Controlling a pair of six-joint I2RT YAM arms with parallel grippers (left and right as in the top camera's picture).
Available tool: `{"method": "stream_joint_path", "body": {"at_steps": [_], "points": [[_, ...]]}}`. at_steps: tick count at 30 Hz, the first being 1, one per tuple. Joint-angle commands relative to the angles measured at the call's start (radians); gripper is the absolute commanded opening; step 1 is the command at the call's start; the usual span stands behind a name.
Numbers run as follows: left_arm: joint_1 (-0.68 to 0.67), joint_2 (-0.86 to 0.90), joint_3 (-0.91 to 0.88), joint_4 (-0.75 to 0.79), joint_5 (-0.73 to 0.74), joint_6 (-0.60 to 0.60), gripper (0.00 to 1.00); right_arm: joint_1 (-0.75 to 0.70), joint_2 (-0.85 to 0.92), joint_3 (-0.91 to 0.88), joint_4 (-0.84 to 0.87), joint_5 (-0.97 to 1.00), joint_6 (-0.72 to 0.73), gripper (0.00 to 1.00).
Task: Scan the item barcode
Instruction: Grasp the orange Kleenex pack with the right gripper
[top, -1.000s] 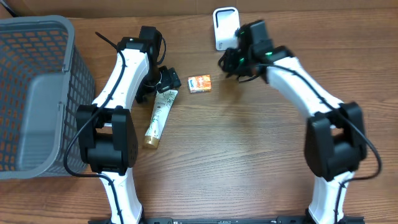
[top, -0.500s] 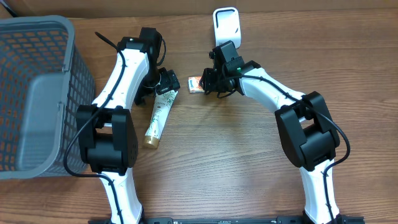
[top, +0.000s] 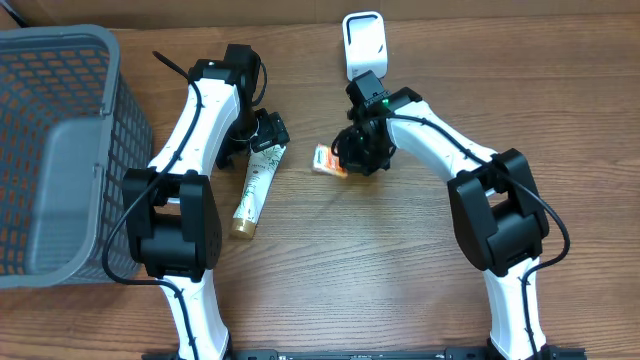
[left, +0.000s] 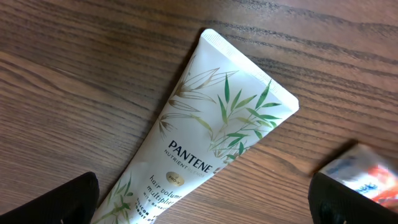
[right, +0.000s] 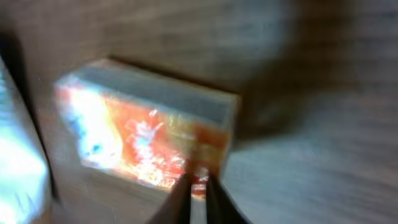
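The small orange carton (top: 329, 160) lies on the bench (top: 400, 270) at the right gripper (right: 198, 191), jaws clenched by its edge; seemingly light, stiff yet crushable, it probably wants pinching across its narrow sides, while the left gripper (top: 266, 133) jaws stand released.

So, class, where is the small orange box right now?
In the overhead view the orange box is near the middle of the table, right beside the right gripper, between it and the Pantene tube.
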Motion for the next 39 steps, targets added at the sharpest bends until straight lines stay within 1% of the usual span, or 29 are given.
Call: {"method": "stream_joint_path", "body": {"at_steps": [1,3,5,6,8,9,10,13,15,16,19,21,32,33,35,36,38,39], "points": [[-0.008,-0.002,0.01,0.0,-0.025,0.002,1.0,-0.01,-0.093,0.085,-0.039,0.028,-0.079,0.34],[-0.008,-0.002,0.01,0.0,-0.029,0.002,1.0,-0.021,-0.102,0.111,-0.04,0.065,-0.11,0.51],[-0.008,-0.002,0.01,0.0,-0.029,0.002,1.0,-0.034,-0.103,0.126,-0.018,0.095,-0.166,0.56],[-0.008,-0.002,0.01,0.0,-0.029,0.002,1.0,-0.04,-0.103,0.126,0.002,0.097,-0.219,0.6],[-0.008,-0.002,0.01,0.0,-0.029,0.002,1.0,-0.049,-0.096,0.125,0.031,0.096,-0.377,0.6],[-0.008,-0.002,0.01,0.001,-0.029,0.002,1.0,-0.05,-0.085,0.124,0.035,0.096,-0.505,0.6],[-0.008,-0.002,0.01,0.003,-0.029,0.002,1.0,-0.05,-0.078,0.124,0.034,0.093,-0.567,0.6],[-0.008,-0.002,0.01,0.004,-0.029,0.002,1.0,-0.047,-0.055,0.108,0.035,0.085,-0.691,0.57],[-0.008,-0.002,0.01,0.004,-0.029,0.002,1.0,-0.047,-0.043,0.091,0.039,0.052,-0.74,0.54],[-0.008,-0.001,0.01,0.004,-0.029,0.002,1.0,-0.047,-0.034,0.083,0.043,0.024,-0.752,0.53],[-0.008,-0.001,0.01,0.012,-0.029,0.002,1.0,-0.047,0.0,0.076,0.042,-0.101,-0.765,0.52],[-0.008,-0.001,0.01,0.019,-0.028,-0.001,1.0,-0.045,0.019,0.071,0.05,-0.142,-0.766,0.49],[-0.008,-0.001,-0.005,0.025,-0.029,-0.002,1.0,-0.04,0.069,0.063,0.044,-0.167,-0.758,0.48],[-0.008,-0.001,-0.014,0.028,-0.029,-0.002,1.0,-0.04,0.069,0.063,0.029,-0.167,-0.757,0.39],[-0.008,-0.001,-0.025,0.031,-0.029,-0.001,1.0,-0.041,0.069,0.064,0.005,-0.166,-0.726,0.29],[-0.008,-0.001,-0.03,0.032,-0.029,-0.001,1.0,-0.041,0.069,0.064,-0.008,-0.166,-0.697,0.22],[-0.008,-0.001,-0.042,0.036,-0.029,-0.001,1.0,-0.041,0.069,0.065,-0.048,-0.167,-0.639,0.15],[-0.008,-0.001,-0.047,0.039,-0.029,-0.001,1.0,-0.041,0.068,0.066,-0.062,-0.167,-0.624,0.14]]}}
